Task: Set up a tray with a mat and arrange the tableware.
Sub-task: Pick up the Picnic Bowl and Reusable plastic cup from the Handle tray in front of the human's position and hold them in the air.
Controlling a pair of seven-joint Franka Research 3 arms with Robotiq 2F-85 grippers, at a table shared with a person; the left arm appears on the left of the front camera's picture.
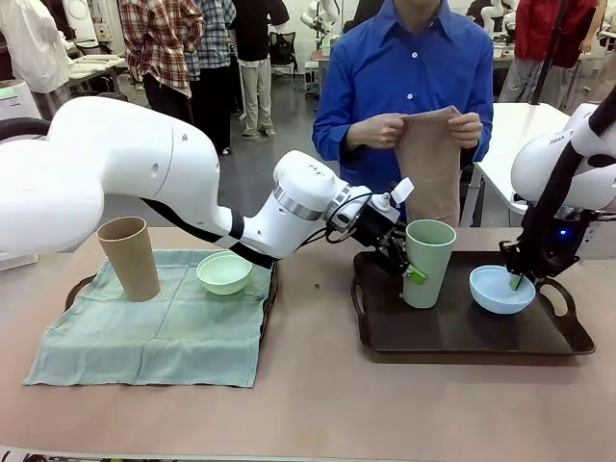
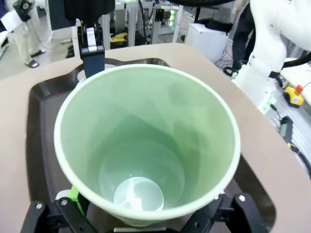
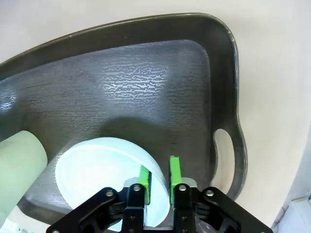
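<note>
cup (image 1: 428, 262) left of bowl (image 1: 501, 290), both on tray (image 1: 462, 332)

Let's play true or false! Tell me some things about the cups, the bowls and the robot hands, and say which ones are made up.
1. The tan cup stands on the green cloth. True.
2. The right gripper pinches the rim of the pale blue bowl. True.
3. The pale blue bowl sits on the green cloth. False: it sits in the dark tray, which has no cloth in it.
4. The sage green cup is between the fingers of the left gripper. True.
5. The person's hands are empty. False: they hold up a brown cloth.
</note>
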